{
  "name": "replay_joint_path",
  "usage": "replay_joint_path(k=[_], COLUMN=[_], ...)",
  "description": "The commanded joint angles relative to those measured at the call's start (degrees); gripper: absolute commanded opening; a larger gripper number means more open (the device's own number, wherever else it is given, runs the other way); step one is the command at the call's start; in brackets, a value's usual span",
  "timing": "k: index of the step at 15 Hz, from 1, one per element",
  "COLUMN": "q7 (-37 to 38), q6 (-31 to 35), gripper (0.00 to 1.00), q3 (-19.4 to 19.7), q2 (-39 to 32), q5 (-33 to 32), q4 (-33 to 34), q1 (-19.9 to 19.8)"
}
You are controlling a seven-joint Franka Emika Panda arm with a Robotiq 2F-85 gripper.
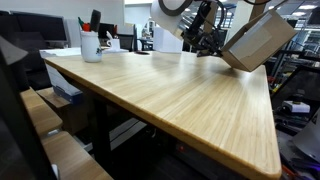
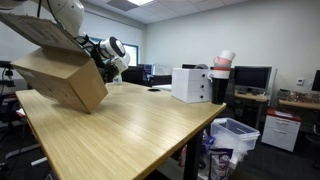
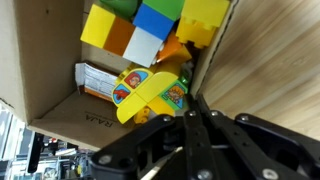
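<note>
The wooden surface (image 1: 170,100) has a cardboard box (image 2: 60,75) at its far end, raised and tipped onto one corner; whether that corner touches the wood I cannot tell. Coloured blocks (image 3: 150,35) and a yellow toy (image 3: 150,95) lie inside. The fingers (image 3: 190,125) are pinched shut on the box's wall, so the lift and tilt look done, with the contents not yet out.

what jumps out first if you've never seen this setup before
A cardboard box stands tipped up on one edge on the long wooden table, as both exterior views show. The wrist view looks straight into it: bright yellow, blue and green blocks and a yellow toy. The gripper appears pinched shut on the box's wall.
</note>
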State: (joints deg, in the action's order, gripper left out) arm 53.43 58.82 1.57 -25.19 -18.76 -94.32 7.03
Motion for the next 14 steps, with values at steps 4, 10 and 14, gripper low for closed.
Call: replay_joint_path(k=[4, 10, 14], q7=[-3.2, -3.4, -3.4], q6=[-1.8, -2.1, -2.6], gripper=[0.01, 0.01, 0.01], q3=[0.2, 0.3, 0.3], q2=[-3.1, -4.7, -6.0], q5=[0.9, 0.9, 0.8], q4=[1.7, 2.4, 3.1], q1=[-0.8, -0.7, -0.5])
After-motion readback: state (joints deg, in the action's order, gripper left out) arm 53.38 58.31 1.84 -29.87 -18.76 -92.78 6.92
